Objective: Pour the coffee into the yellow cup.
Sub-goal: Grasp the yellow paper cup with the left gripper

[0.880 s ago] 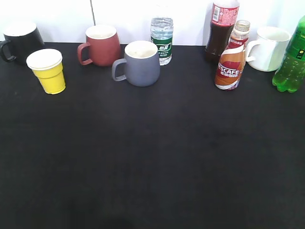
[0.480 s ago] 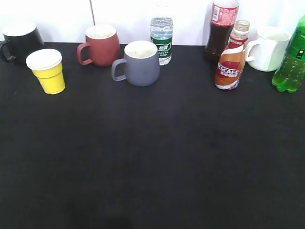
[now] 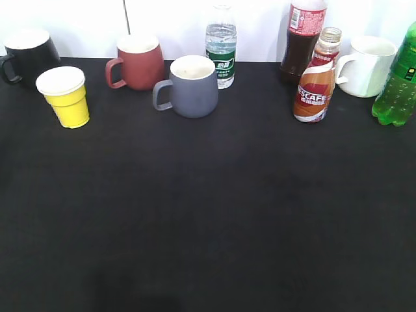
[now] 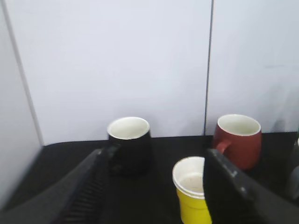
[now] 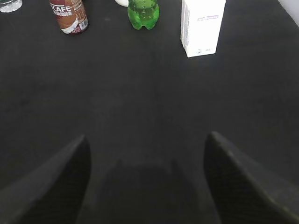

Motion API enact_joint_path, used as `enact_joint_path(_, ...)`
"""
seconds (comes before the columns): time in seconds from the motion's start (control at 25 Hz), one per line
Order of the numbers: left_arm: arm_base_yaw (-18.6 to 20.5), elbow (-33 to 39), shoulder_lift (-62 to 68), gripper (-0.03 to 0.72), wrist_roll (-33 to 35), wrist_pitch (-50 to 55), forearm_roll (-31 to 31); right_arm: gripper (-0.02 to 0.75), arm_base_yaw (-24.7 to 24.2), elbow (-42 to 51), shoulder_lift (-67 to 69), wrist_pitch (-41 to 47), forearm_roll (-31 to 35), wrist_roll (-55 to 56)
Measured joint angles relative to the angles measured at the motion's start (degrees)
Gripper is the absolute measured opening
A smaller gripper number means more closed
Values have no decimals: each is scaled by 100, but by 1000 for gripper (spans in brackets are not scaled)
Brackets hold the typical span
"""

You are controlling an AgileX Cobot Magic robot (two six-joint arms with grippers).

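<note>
The coffee bottle (image 3: 315,81), with an orange, white and brown label and no cap, stands upright at the back right; its lower part shows in the right wrist view (image 5: 69,16). The yellow cup (image 3: 64,96) stands upright at the back left, its inside white. In the left wrist view the yellow cup (image 4: 192,196) sits ahead, just inside the right finger of my open, empty left gripper (image 4: 154,161). My right gripper (image 5: 147,142) is open and empty above bare black table, well short of the coffee. Neither gripper shows in the exterior view.
Along the back stand a black mug (image 3: 27,55), a red-brown mug (image 3: 138,60), a grey mug (image 3: 192,86), a water bottle (image 3: 221,47), a cola bottle (image 3: 302,39), a white mug (image 3: 367,65) and a green bottle (image 3: 398,81). A white carton (image 5: 202,25) stands at the right.
</note>
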Motion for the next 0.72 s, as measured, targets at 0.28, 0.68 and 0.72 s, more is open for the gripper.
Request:
enact_joint_path(0.28, 10, 726, 4192, 489, -901, -4347, 200, 588, 0, 0, 0, 0, 0, 0)
enact_joint_path(0.68, 10, -741, 6826, 663, -907, -4914, 966, 588, -2, 0, 0, 0, 0, 0)
enact_joint_path(0.72, 16, -991, 7028, 663, -902, -4946, 1137, 588, -2, 0, 0, 0, 0, 0)
